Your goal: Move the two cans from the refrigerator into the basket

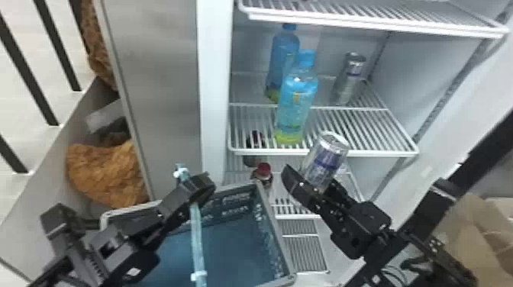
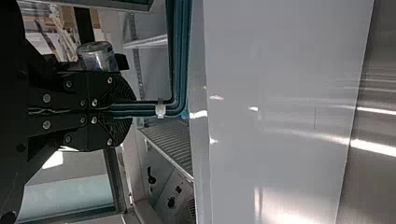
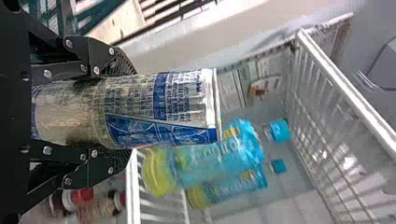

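the refrigerator (image 1: 439, 65) is the biggest thing in the head view, its inside open to view, with a white wire upper shelf (image 1: 374, 17) across the top and a wire middle shelf (image 1: 366, 131) below it. next comes the blue-grey basket (image 1: 273, 229), low in front of the refrigerator, toward the left. over the basket is the left tool (image 1: 200, 191), its fingers narrow and closed on the basket's teal handle (image 1: 196, 236); the left wrist view shows the handle pinched between the two fingertips. the right tool (image 1: 315, 179) is in front of the refrigerator, to the right of the basket, holding one can, its fingers spread to the can's width on either side. two blue bottles with yellow-green bottoms come next: the front bottle (image 1: 297, 99) stands near the front edge of the middle shelf, and the rear bottle (image 1: 280, 57) is behind it, a bit to its left. the held can (image 1: 326, 158), silver with a blue band, leans to the right and sticks out past the right tool's fingertips. the other can (image 1: 347, 82), also silver, stands farther back on the middle shelf, to the right of the bottles. the red cap (image 1: 263, 169) of another bottle shows just beyond the basket's far rim.
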Controlling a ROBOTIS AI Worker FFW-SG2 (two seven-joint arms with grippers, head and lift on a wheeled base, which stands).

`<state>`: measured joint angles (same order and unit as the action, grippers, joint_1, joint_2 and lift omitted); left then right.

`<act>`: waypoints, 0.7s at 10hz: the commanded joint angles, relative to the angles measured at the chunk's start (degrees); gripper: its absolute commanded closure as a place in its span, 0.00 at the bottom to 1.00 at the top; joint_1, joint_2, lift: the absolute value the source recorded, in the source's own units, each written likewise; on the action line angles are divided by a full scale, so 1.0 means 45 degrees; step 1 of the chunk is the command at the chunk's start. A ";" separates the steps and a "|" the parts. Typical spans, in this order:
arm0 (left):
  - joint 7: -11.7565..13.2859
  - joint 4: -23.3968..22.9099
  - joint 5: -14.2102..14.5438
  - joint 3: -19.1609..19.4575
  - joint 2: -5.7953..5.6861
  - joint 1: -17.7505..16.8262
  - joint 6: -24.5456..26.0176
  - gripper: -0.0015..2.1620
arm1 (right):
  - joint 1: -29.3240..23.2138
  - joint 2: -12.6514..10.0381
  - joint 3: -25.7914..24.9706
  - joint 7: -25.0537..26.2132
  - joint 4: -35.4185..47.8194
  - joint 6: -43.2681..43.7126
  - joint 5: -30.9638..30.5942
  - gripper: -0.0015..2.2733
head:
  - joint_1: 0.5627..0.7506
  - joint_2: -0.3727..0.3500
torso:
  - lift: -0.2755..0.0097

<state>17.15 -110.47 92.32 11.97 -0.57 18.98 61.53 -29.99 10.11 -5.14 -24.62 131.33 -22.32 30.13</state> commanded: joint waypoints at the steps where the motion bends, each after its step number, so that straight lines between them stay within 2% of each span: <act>1: -0.0002 0.0002 0.0000 0.0007 -0.0010 0.0000 -0.0018 0.56 | -0.0023 0.0078 0.0456 -0.0038 0.0112 -0.0070 0.0387 0.53 | 0.70 0.34 | 0.84; 7: -0.0002 0.0002 0.0000 0.0007 0.0009 -0.0062 -0.0018 0.56 | 0.0070 0.0410 0.2030 -0.0370 0.0049 -0.1445 0.0921 0.53 | 0.70 0.49 | 0.84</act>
<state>17.14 -110.46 92.33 11.96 -0.53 18.75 61.45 -29.71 11.88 3.60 -26.27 131.77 -28.18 34.24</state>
